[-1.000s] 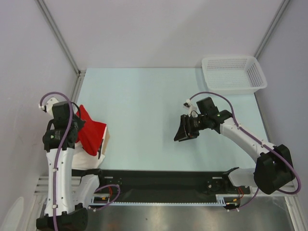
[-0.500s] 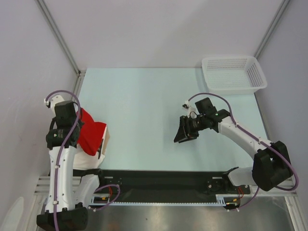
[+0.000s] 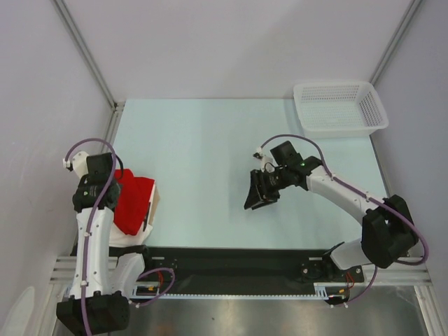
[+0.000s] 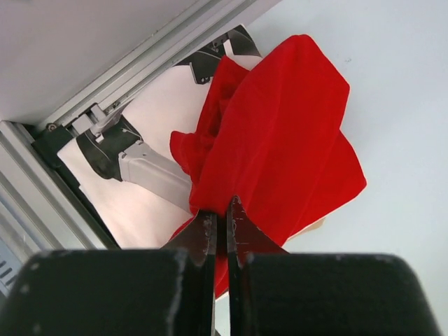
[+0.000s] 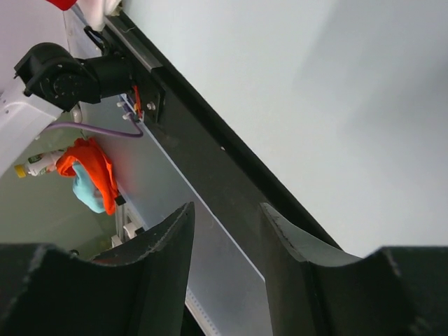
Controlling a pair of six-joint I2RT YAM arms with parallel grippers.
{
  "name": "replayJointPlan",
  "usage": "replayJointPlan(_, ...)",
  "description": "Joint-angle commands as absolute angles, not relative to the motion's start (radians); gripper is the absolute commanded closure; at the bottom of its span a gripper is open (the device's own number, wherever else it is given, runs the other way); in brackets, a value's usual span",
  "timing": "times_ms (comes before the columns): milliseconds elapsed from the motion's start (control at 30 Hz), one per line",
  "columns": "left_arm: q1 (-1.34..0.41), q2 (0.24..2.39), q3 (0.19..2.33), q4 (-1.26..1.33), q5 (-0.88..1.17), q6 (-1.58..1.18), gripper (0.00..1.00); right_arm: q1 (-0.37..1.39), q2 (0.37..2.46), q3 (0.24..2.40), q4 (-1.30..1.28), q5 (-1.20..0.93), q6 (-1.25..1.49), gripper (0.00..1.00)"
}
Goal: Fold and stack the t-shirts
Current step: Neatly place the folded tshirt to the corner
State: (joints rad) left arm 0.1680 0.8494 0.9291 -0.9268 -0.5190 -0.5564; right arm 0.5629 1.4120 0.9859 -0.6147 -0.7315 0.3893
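Right pincer [image 3: 255,199] shifted left, fingers apart; left pincer [image 4: 220,210] clamped on red t-shirt [image 4: 280,140].

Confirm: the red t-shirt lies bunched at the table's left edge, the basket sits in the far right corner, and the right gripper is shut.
One thing is wrong: the right gripper is open, fingers spread, per the right wrist view. The red t-shirt is bunched at the left edge and the basket sits in the far right corner.
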Motion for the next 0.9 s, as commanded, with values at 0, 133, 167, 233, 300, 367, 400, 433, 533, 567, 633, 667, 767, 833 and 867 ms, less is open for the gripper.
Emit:
replayJointPlan(0, 0.190, 0.847, 0.930, -0.925, -0.502, -0.630, 1.00, 0.617, 1.489, 1.084, -0.555, -0.713, 0.439, 0.52)
replayJointPlan(133, 0.224, 0.874, 0.887, -0.910, -0.485, -0.647, 1.00, 0.664, 1.541, 1.132, -0.488, -0.741, 0.495, 0.52)
replayJointPlan(167, 0.242, 0.876, 0.874, -0.910, -0.486, -0.650, 1.00, 0.669, 1.546, 1.135, -0.483, -0.744, 0.502, 0.52)
replayJointPlan(233, 0.267, 0.876, 0.844, -0.917, -0.498, -0.684, 1.00, 0.676, 1.557, 1.144, -0.489, -0.744, 0.505, 0.52)
replayJointPlan(300, 0.285, 0.865, 0.825, -0.919, -0.502, -0.707, 1.00, 0.677, 1.559, 1.147, -0.503, -0.742, 0.494, 0.52)
replayJointPlan(367, 0.308, 0.867, 0.795, -0.902, -0.476, -0.722, 1.00, 0.676, 1.557, 1.143, -0.532, -0.735, 0.471, 0.52)
replayJointPlan(400, 0.320, 0.870, 0.787, -0.885, -0.468, -0.726, 1.00, 0.676, 1.557, 1.141, -0.543, -0.733, 0.465, 0.52)
replayJointPlan(433, 0.331, 0.879, 0.772, -0.874, -0.463, -0.716, 1.00, 0.676, 1.557, 1.141, -0.563, -0.730, 0.459, 0.52)
replayJointPlan(533, 0.400, 0.906, 0.766, -0.845, -0.443, -0.690, 1.00, 0.676, 1.560, 1.147, -0.595, -0.723, 0.433, 0.52)
replayJointPlan(567, 0.444, 0.910, 0.764, -0.833, -0.424, -0.686, 1.00, 0.676, 1.562, 1.150, -0.601, -0.721, 0.423, 0.52)
replayJointPlan(633, 0.483, 0.910, 0.768, -0.831, -0.396, -0.670, 1.00, 0.678, 1.565, 1.154, -0.612, -0.721, 0.417, 0.52)
replayJointPlan(667, 0.495, 0.905, 0.772, -0.830, -0.390, -0.669, 1.00, 0.677, 1.566, 1.154, -0.611, -0.721, 0.417, 0.52)
replayJointPlan(767, 0.494, 0.897, 0.788, -0.839, -0.361, -0.664, 1.00, 0.676, 1.572, 1.146, -0.606, -0.726, 0.417, 0.52)
replayJointPlan(833, 0.494, 0.896, 0.808, -0.848, -0.254, -0.672, 1.00, 0.676, 1.572, 1.141, -0.594, -0.727, 0.423, 0.52)
replayJointPlan(867, 0.479, 0.893, 0.813, -0.847, -0.201, -0.675, 1.00, 0.676, 1.572, 1.141, -0.594, -0.727, 0.425, 0.52)
